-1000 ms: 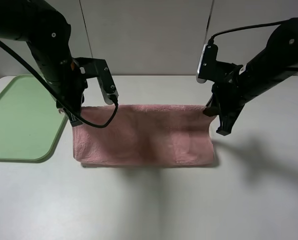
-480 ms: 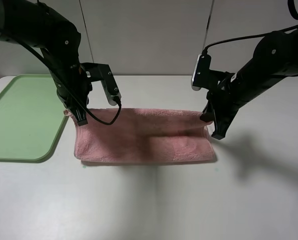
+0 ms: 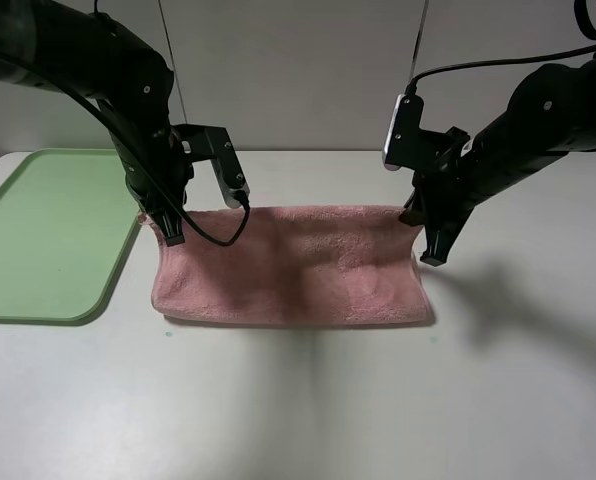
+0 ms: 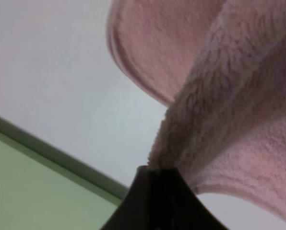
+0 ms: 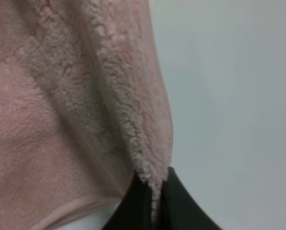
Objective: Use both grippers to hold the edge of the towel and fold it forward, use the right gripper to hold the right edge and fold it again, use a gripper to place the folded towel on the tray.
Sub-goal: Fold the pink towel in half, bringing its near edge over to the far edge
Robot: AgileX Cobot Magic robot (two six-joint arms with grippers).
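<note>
1. The table [image 3: 308,400] fills the lower half of the high view, a pale flat surface for laying folds on.
2. The tray [image 3: 38,240] lies at the left edge of the frame, just beside the towel's left end but not touching it. It is probably parked there as the final drop spot, clear of the folding area.
3. The towel [image 3: 288,270] sits mid-frame as a wide pink band. It looks doubled over, with its lower fold resting on the table and its upper side lifted, so I judge the first fold to be nearly laid.
4. The edge of the towel [image 3: 308,211] runs across the frame between the two arms. It is held at both ends, probably so the layer travels flat instead of bunching.
5. The left gripper [image 3: 170,230] is clamped tight on the left corner. Its wrist view shows pile pinched in the black tips [image 4: 157,189].
6. The right gripper [image 3: 426,245] is likewise closed on the right corner, with the hem nipped between its tips [image 5: 152,196].
</note>
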